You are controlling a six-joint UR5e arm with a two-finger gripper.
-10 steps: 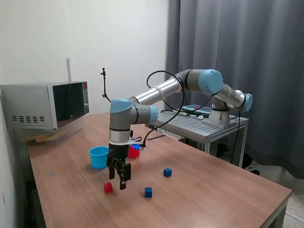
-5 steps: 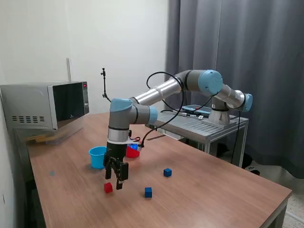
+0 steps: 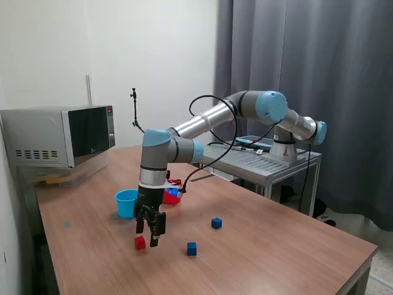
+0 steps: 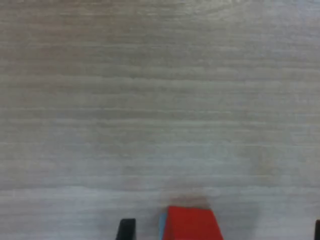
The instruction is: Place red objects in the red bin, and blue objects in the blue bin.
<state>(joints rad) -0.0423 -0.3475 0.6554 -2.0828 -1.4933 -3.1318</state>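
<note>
While the pincer (image 3: pixel 150 237) hangs low over the surface (image 3: pixel 276 252) with its two fingers spread and nothing between them, one red cube (image 3: pixel 140 243) sits on the wood just beside it, toward the exterior view's left. In the wrist view that cube (image 4: pixel 190 223) shows at the frame's edge between the dark fingertips (image 4: pixel 126 229), with a big stretch of bare wood grain beyond it. Going outward, a blue cube (image 3: pixel 192 248) lies near the front of the surface on the exterior view's right of the pincer, and another blue cube (image 3: pixel 216 223) sits a bit farther back and right, the two well apart. Behind the arm the light-blue cup (image 3: pixel 127 203) stands upright, and the red cup (image 3: pixel 171 196) is partly hidden by the arm (image 3: pixel 153 166); there's something blue in the red one, but can't tell what's inside the light-blue one. Lots of open wood toward the right and front edges, so room there is fine; the left rear is tighter with the microwave (image 3: pixel 58 135) sitting at that edge. A metal side table (image 3: pixel 264 163) stands off the far side by the curtain (image 3: pixel 307 74). Compared with a second ago, the pincer has slid a touch toward the red cube and the cups; cubes and cups haven't budged.
</note>
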